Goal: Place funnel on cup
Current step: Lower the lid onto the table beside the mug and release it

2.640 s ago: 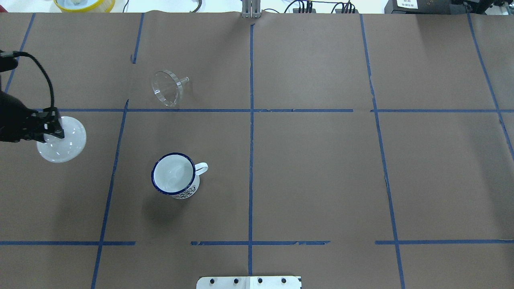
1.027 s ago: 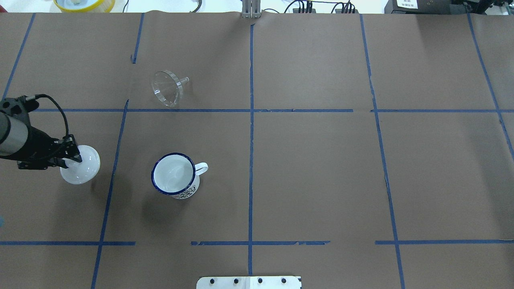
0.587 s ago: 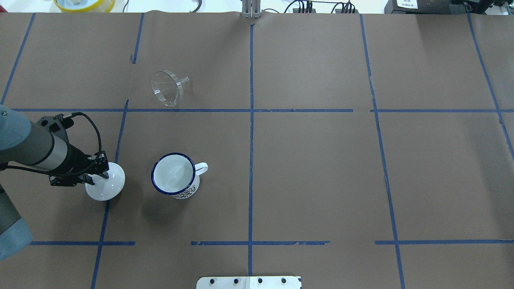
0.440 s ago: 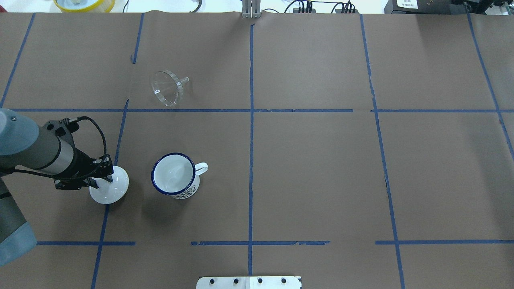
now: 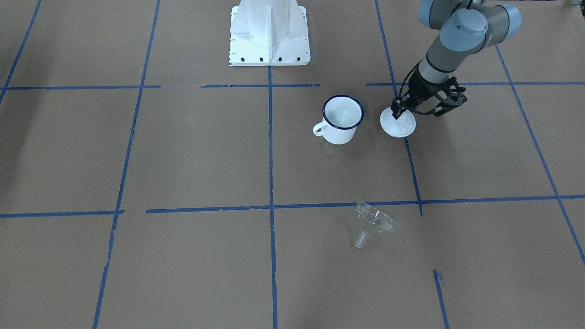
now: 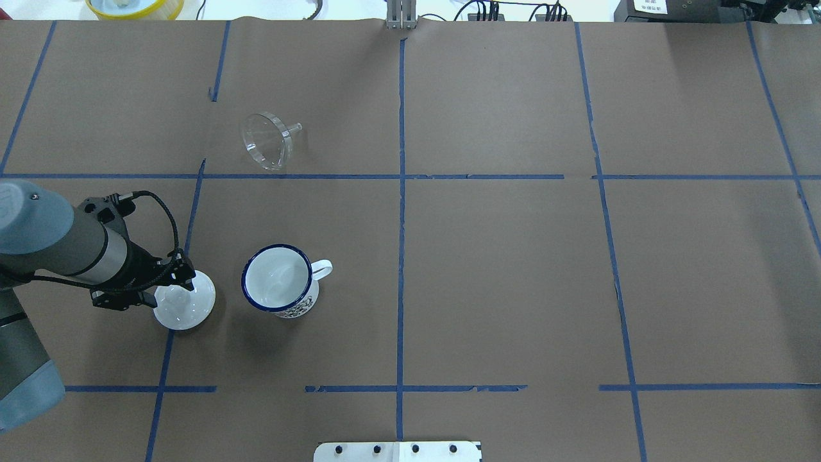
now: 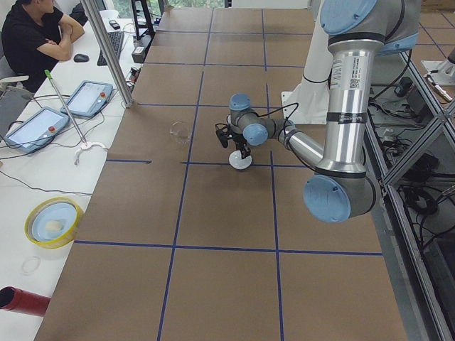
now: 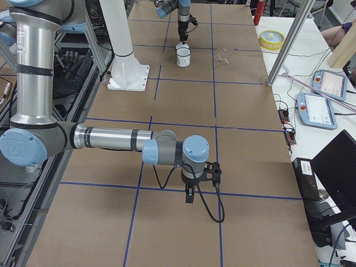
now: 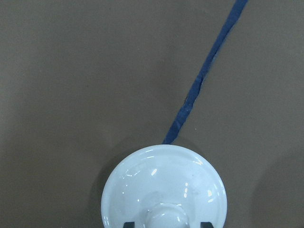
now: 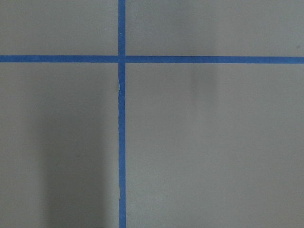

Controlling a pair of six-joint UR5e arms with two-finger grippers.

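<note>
The clear funnel (image 6: 268, 141) lies on its side on the brown paper, far from both grippers; it also shows in the front view (image 5: 374, 221). The white mug with a blue rim (image 6: 279, 280) stands upright and empty (image 5: 343, 119). My left gripper (image 6: 174, 287) is opening around the knob of a white round lid (image 6: 186, 308) (image 5: 398, 123), which rests on the table just left of the mug; the wrist view shows the lid (image 9: 164, 190) from above. My right gripper (image 8: 189, 197) hangs over bare paper far away; it is open.
The table is covered with brown paper (image 6: 513, 269) marked by blue tape lines. The robot's white base (image 5: 269, 32) stands at the near edge. A yellow bowl (image 6: 135, 6) and cables lie beyond the far edge. An operator sits at a side desk (image 7: 32, 35).
My left gripper has carried the white lid from the table's far left toward the mug, and lower. The funnel and the mug have not moved.
</note>
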